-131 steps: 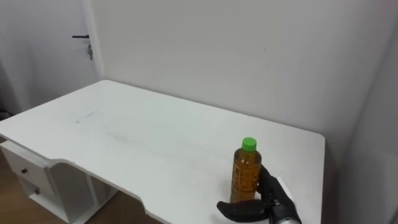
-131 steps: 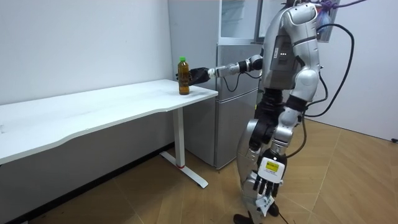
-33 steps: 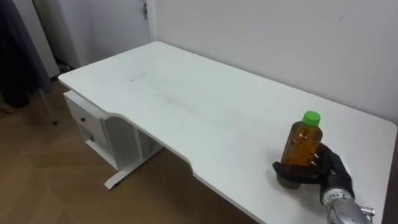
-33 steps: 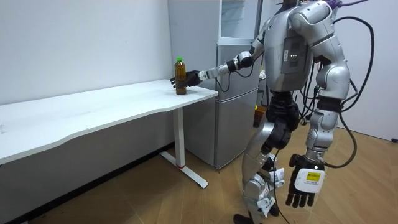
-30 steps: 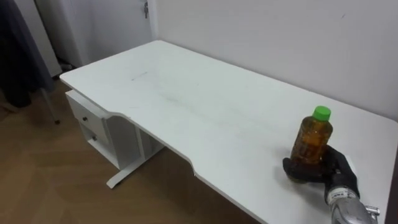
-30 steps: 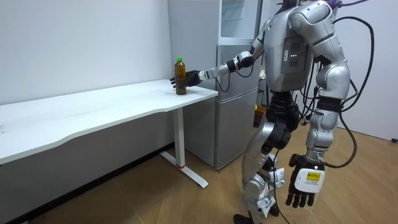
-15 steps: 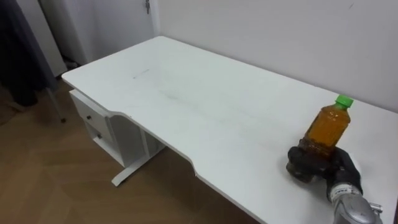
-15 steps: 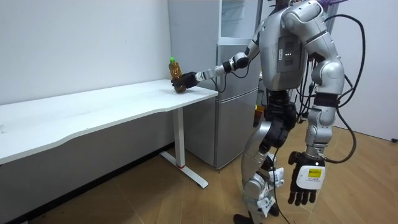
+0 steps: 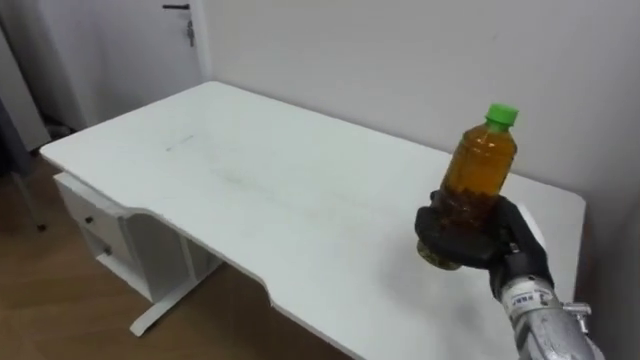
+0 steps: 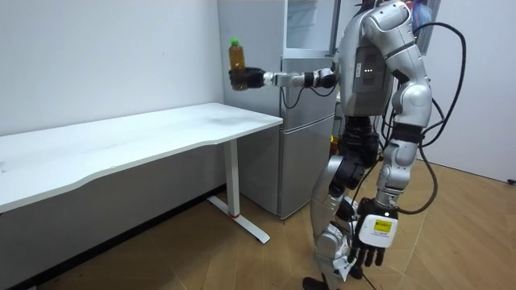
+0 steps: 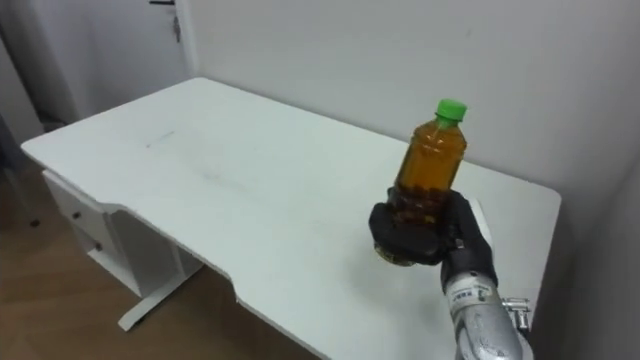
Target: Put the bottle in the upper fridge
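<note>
1 bottle (image 9: 480,170), clutched in the right hand (image 9: 488,236), now lifted clear above the table (image 9: 250,190)

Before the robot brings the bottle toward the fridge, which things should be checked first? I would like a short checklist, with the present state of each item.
1. Grip: right robot hand is curled round the lower part of the bottle: ok.
2. Bottle is clear of the table, held in the air above it: ok.
3. Green cap is on and the bottle is roughly upright: ok.
4. Upper door of the fridge is open: cannot tell.
5. Left robot hand is free, hanging by the leg: ok.
</note>
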Available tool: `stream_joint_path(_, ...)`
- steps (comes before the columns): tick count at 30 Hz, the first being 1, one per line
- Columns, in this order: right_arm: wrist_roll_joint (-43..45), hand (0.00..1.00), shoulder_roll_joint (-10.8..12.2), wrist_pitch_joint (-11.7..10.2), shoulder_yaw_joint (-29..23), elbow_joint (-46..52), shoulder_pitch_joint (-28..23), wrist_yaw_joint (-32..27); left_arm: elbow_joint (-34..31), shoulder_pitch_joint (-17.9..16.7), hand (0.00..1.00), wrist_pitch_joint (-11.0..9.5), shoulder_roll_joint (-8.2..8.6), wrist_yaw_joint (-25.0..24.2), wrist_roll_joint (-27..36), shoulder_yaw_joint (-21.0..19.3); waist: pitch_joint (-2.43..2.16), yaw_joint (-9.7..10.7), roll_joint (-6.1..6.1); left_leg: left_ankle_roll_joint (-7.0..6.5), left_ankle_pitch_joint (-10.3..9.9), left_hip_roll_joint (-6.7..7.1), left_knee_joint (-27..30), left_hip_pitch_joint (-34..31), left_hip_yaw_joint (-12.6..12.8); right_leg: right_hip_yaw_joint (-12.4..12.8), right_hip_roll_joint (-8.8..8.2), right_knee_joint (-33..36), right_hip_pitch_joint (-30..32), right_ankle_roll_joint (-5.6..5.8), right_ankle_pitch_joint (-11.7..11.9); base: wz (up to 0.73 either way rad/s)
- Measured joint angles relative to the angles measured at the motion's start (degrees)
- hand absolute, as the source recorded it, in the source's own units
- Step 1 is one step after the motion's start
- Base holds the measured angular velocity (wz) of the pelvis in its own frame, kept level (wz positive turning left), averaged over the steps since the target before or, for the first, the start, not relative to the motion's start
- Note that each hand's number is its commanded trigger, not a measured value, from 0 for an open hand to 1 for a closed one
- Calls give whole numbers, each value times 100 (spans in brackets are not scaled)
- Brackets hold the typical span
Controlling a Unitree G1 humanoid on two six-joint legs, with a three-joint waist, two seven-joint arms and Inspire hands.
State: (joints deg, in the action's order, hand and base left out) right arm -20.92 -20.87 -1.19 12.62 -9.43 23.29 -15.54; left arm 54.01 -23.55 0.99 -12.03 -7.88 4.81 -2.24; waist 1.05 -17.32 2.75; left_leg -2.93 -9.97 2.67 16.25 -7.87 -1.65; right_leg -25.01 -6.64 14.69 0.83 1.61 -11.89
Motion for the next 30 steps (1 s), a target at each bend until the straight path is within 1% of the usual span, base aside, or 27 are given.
stream_joint_path(1, 63, 100, -1, -1, -2, 173, -58, 22, 9, -4, 0, -17, 2, 0, -1, 0, 0, 24, -1, 0, 0, -5, -34, 53, 27, 30, 7, -11, -24, -3, 2, -33)
stream_joint_path(2, 220, 100, -6, -4, -21, 471, -194, 95, 36, -15, 0, -23, 11, -1, -70, -16, -10, 98, -4, 1, 2, -16, -94, 162, 87, 119, 21, -43, -94, -7, 7, -26)
stream_joint_path(3, 389, 100, -29, -4, -50, 765, -376, 184, 80, -32, 0, -23, 40, 0, -149, -115, -56, 162, -4, 2, 0, -37, -123, 241, 137, 150, 50, -115, -139, -3, 40, -28)
stream_joint_path(4, 400, 100, -53, -4, -64, 906, -473, 239, 100, -44, 0, -23, 50, 0, -177, -160, -81, 182, 0, 2, 0, -49, -157, 279, 167, 179, 61, -140, -178, -5, 60, -19)
stream_joint_path(5, 386, 100, -85, -6, -93, 1140, -596, 378, 133, -61, 0, -23, 54, 0, -156, -215, -93, 325, 5, 6, -3, -66, -186, 328, 184, 225, 92, -210, -253, -7, 90, -18)
stream_joint_path(6, 371, 100, -125, -5, -96, 1295, -646, 490, 144, -72, 0, -20, 54, 6, -142, -217, -90, 452, -3, 7, -4, -84, -203, 394, 232, 287, 105, -208, -299, -11, 102, -19)
stream_joint_path(7, 373, 100, -131, -5, -100, 1338, -647, 543, 154, -74, 0, -20, 57, 6, -145, -217, -85, 480, -12, 8, -3, -97, -224, 436, 287, 320, 110, -208, -311, -20, 109, -33)
stream_joint_path(9, 381, 100, -151, -5, -227, 1534, -681, 726, 165, -72, 0, -32, 87, 11, -184, -266, -93, 636, -37, 17, 7, -124, -311, 551, 433, 479, 127, -187, -307, -33, 126, -39)
stream_joint_path(10, 389, 100, -158, -4, -286, 1603, -710, 767, 165, -73, 0, -32, 98, 14, -188, -305, -103, 652, -40, 20, 10, -132, -340, 578, 476, 528, 130, -179, -292, -38, 130, -38)
stream_joint_path(11, 381, 100, -186, -3, -409, 1803, -797, 811, 146, -74, 0, -32, 115, 19, -210, -405, -109, 704, -27, 25, 15, -140, -397, 639, 540, 644, 146, -173, -287, -43, 135, -37)
stream_joint_path(12, 383, 100, -192, -3, -530, 1996, -875, 870, 139, -76, 0, -32, 123, 26, -230, -481, -125, 771, -8, 29, 17, -153, -434, 680, 592, 709, 162, -176, -291, -44, 136, -30)
stream_joint_path(13, 371, 100, -192, -3, -591, 2090, -903, 893, 141, -74, 0, -32, 123, 32, -253, -490, -129, 796, -1, 32, 19, -158, -454, 706, 614, 728, 168, -183, -299, -47, 137, -21)
stream_joint_path(15, 337, 100, -197, -4, -828, 2418, -984, 995, 177, -32, 0, -32, 124, 59, -338, -518, -121, 952, 13, 39, 18, -181, -496, 861, 715, 774, 187, -208, -391, -48, 139, -20)
stream_joint_path(17, 311, 100, -221, -3, -997, 2568, -998, 1040, 264, 45, 0, -31, 129, 65, -332, -595, -123, 1010, 19, 48, 12, -194, -555, 962, 779, 856, 208, -210, -430, -48, 139, -22)
stream_joint_path(18, 310, 100, -273, -3, -1080, 2677, -998, 1050, 312, 95, 0, -32, 128, 79, -333, -600, -119, 1090, 27, 50, 11, -196, -561, 989, 787, 901, 212, -209, -441, -49, 139, -11)
stream_joint_path(20, 318, 100, -361, -3, -1189, 2823, -1002, 1080, 403, 151, 0, -38, 128, 107, -336, -602, -109, 1171, 41, 54, 9, -204, -608, 1052, 843, 944, 223, -210, -460, -49, 139, -15)
stream_joint_path(21, 326, 100, -390, -3, -1236, 2896, -1002, 1114, 449, 157, 0, -39, 128, 120, -343, -608, -116, 1235, 55, 61, 3, -214, -629, 1077, 893, 982, 233, -212, -462, -49, 139, -20)
stream_joint_path(24, 353, 100, -400, -3, -1346, 3049, -1061, 1224, 492, 175, 0, -34, 110, 137, -547, -649, -116, 1327, 98, 82, -17, -239, -662, 1151, 983, 1071, 261, -219, -470, -55, 143, -19)
stream_joint_path(26, 347, 100, -400, 0, -1396, 3079, -1127, 1322, 510, 189, 0, -26, 107, 137, -559, -648, -129, 1388, 118, 90, -29, -252, -662, 1168, 1011, 1089, 271, -219, -477, -55, 143, -9)
stream_joint_path(28, 347, 100, -401, 18, -1406, 3079, -1157, 1404, 519, 209, 0, -20, 106, 137, -556, -649, -130, 1413, 122, 96, -38, -272, -660, 1185, 1068, 1113, 284, -219, -473, -69, 152, -12)
stream_joint_path(30, 341, 100, -405, 90, -1479, 3080, -1171, 1504, 562, 275, 0, -11, 103, 131, -553, -660, -129, 1448, 120, 107, -55, -290, -650, 1180, 1100, 1155, 305, -225, -459, -77, 157, -8)
